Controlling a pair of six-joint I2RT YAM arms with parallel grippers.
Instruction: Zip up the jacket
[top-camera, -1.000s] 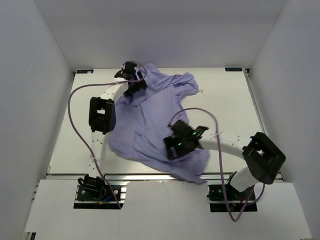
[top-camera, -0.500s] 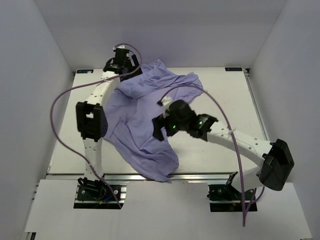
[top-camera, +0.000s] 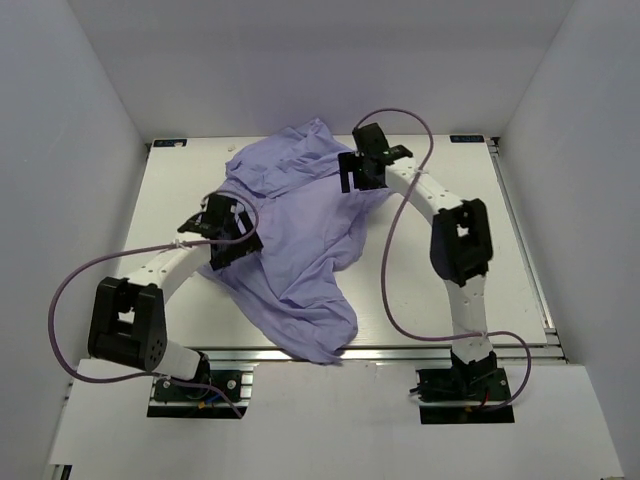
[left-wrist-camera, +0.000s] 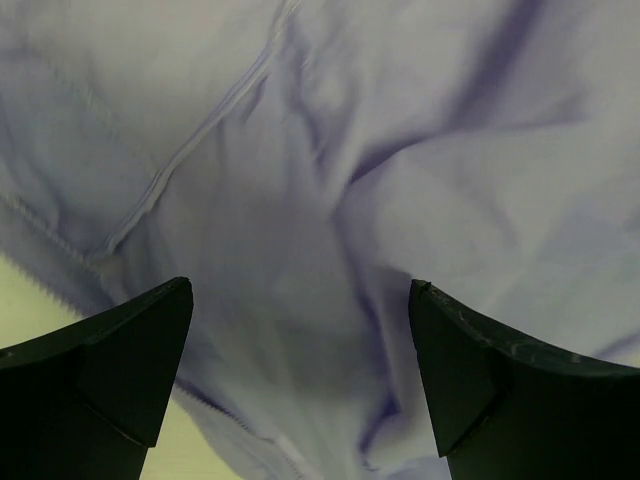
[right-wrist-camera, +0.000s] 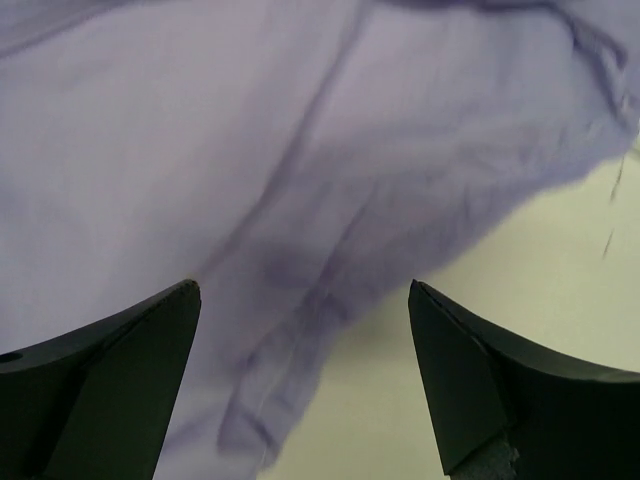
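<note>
The lavender jacket (top-camera: 300, 230) lies crumpled on the white table (top-camera: 460, 170), reaching from the back middle down to the front edge. My left gripper (top-camera: 232, 236) hovers over the jacket's left edge, open and empty. In the left wrist view its gripper (left-wrist-camera: 300, 350) stands wide over wrinkled jacket fabric (left-wrist-camera: 400, 150), with a line of zipper teeth (left-wrist-camera: 45, 235) at the lower left. My right gripper (top-camera: 352, 178) is over the jacket's upper right part, open and empty. In the right wrist view its gripper (right-wrist-camera: 300, 360) spans the jacket's edge (right-wrist-camera: 250, 150) and bare table (right-wrist-camera: 500, 300).
White walls enclose the table on the left, back and right. Purple cables (top-camera: 400, 300) loop from both arms over the table. The right arm's elbow (top-camera: 458, 240) stands on the right half. A metal rail (top-camera: 380, 352) runs along the front edge.
The left arm swung from the back left corner forward to the jacket's left edge. The right arm moved from the table's middle to the back, by the jacket's upper right part.
</note>
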